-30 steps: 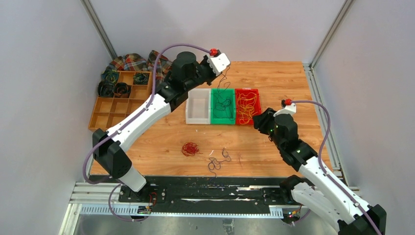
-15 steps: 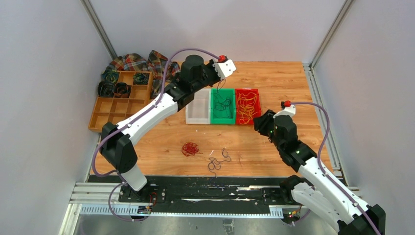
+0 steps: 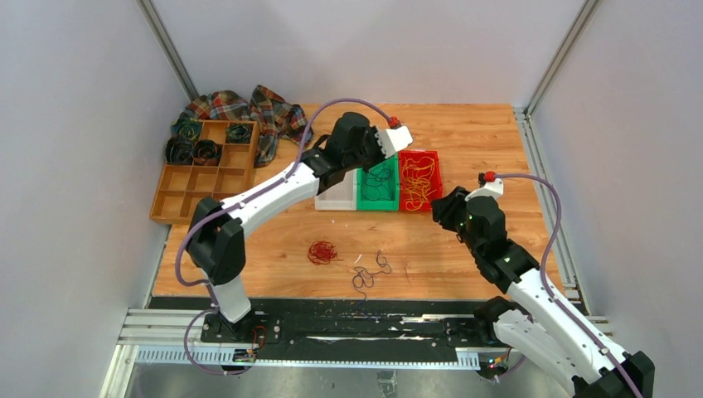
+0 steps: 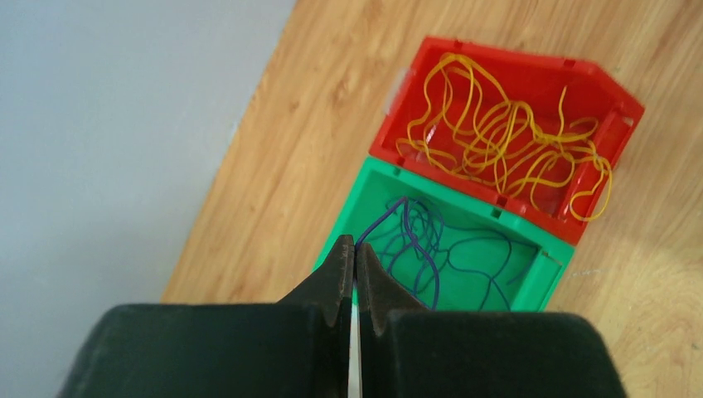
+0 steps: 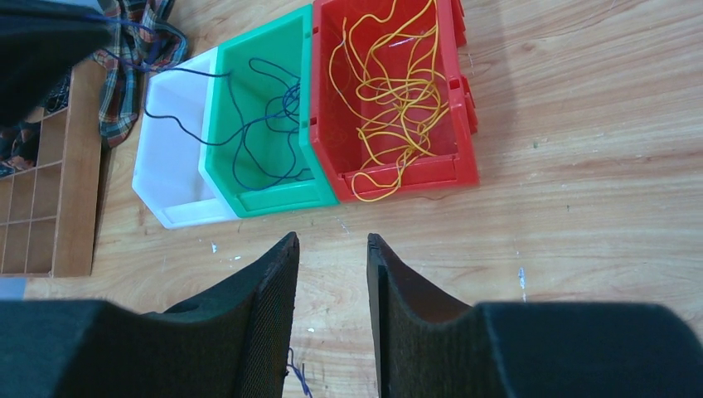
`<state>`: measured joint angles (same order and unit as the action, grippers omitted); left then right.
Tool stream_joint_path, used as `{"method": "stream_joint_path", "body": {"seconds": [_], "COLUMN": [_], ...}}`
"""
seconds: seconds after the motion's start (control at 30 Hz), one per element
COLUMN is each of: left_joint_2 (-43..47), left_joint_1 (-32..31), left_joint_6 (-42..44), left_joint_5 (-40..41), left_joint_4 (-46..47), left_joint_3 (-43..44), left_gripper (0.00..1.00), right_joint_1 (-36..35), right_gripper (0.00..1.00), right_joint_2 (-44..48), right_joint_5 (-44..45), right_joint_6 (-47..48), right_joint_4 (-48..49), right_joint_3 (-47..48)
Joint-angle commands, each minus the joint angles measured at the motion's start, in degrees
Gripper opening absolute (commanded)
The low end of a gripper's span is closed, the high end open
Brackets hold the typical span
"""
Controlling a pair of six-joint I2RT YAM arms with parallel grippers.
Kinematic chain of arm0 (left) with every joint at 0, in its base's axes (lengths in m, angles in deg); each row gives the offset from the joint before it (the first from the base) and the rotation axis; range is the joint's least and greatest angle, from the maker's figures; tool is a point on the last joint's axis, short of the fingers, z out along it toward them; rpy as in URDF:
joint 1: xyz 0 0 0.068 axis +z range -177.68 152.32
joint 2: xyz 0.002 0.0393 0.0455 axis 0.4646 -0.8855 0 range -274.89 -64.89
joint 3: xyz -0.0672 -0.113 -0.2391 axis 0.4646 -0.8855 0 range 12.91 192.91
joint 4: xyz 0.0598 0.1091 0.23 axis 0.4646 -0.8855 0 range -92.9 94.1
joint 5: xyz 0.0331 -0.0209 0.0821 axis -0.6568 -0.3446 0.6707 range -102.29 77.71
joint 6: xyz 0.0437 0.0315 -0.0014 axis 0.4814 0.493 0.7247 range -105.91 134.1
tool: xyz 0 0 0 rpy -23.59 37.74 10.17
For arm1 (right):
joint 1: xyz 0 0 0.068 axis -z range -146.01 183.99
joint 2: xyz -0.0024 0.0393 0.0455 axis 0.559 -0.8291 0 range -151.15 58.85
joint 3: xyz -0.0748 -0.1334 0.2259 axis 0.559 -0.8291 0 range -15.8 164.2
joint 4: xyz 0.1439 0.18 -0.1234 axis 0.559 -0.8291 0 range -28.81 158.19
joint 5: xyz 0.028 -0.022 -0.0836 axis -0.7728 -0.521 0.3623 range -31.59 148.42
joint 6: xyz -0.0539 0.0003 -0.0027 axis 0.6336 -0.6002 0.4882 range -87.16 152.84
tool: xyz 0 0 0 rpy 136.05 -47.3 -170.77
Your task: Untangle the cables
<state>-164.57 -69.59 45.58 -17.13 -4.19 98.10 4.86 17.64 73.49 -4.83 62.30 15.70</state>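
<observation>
1. left gripper [image 4: 356,249], pinched shut on a blue cable [image 4: 414,240], had swung right; the strand hung into the green bin [image 5: 286,201], so its sorting looked nearly done.
2. right gripper [image 5: 332,274]: narrowly parted, empty.
3. red bin [image 5: 414,170]: yellow cables [image 5: 390,83].
4. white bin [image 5: 178,203]: empty.
5. table: red tangle [image 3: 322,251], dark tangle [image 3: 370,271], unsorted.

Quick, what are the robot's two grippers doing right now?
Left gripper: closed, holding a dark blue cable.
Right gripper: open, holding nothing.
</observation>
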Motion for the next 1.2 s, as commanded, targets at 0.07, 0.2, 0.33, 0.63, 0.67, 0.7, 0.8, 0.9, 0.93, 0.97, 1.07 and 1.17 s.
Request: {"method": "stream_joint_path", "body": {"seconds": [0.07,0.2,0.33,0.63,0.67,0.7,0.8,0.9,0.93,0.97,1.07,1.17], "left_joint_2": [-6.51,-9.74,-11.95,-18.31,-19.31,-20.41,-21.70,-21.07,-21.02,-21.07,-20.74,-18.92], "left_joint_1": [0.07,0.07,0.21,2.24,2.62,2.70,2.75,3.01,3.13,3.23,3.28,3.28], "left_joint_6": [-0.93,0.56,0.64,3.47,4.17,5.34,8.02,8.16,7.56,7.00,6.30,6.35], "left_joint_5": [1.99,2.71,3.11,3.68,4.14,4.75,6.54,6.62,6.07,5.61,4.56,3.57], "left_joint_4": [-2.19,-0.84,0.25,2.85,1.43,-0.66,-2.91,-0.82,-1.60,-3.04,-8.92,-13.76], "left_joint_3": [4.03,4.42,3.09,4.00,5.07,6.31,7.60,7.07,7.91,9.17,13.41,15.32], "left_gripper": [0.00,0.00,0.01,0.00,0.01,0.01,0.01,0.11,0.19,0.28,0.48,0.64], "right_joint_1": [1.56,2.26,3.20,4.34,4.30,4.38,4.34,3.81,2.96,1.63,-5.54,-14.91], "right_gripper": [0.36,0.36,0.36,0.36,0.37,0.39,0.48,0.57,0.60,0.62,0.68,0.71], "right_joint_2": [1.13,1.65,1.36,-0.98,-1.24,-1.44,-1.74,-2.73,-3.35,-4.07,-6.26,-9.47], "right_joint_5": [1.69,1.88,1.41,-1.28,-2.11,-3.12,-7.90,-14.60,-16.07,-16.85,-15.92,-13.94], "right_joint_6": [0.84,0.91,1.16,1.85,1.99,2.25,3.73,4.55,4.60,4.75,5.92,7.28], "right_joint_4": [-1.17,-1.46,-1.93,-3.40,-3.64,-3.75,-3.00,-2.99,-3.17,-3.60,-4.46,-4.26], "right_joint_3": [-1.11,-1.67,-1.34,1.56,1.88,2.04,2.40,2.43,2.41,2.33,2.33,2.64]}}
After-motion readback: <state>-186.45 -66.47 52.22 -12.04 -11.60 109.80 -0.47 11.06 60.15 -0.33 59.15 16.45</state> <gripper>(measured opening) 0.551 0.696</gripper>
